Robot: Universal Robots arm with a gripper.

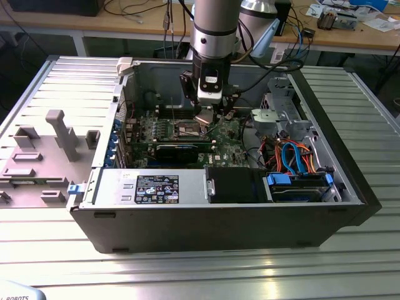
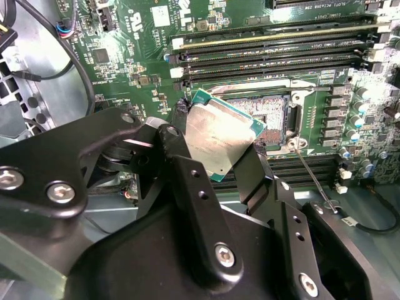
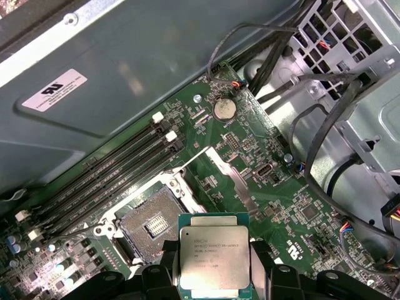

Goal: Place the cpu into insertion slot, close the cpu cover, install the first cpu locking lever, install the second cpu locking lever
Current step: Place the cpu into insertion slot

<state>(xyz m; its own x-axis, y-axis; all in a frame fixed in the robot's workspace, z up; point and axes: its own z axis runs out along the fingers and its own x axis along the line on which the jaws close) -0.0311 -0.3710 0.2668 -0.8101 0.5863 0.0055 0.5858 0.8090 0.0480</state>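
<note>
At the exterior view's left we see a grey fixture lying on the ribbed metal surface, just beside the open computer case. Inside the case lies the green circuit board, and near its middle sits the insertion slot, bare, its dark centre uncovered in both wrist views. The long black memory slots run beside it. Just to the exterior view's right of the slot the gripper hangs over the board, its black fingers clamped on two opposite edges of the cpu. We see the cpu held tilted above the board, close to the slot but not seated in it. Farther right, orange and blue cables lie in the case.
</note>
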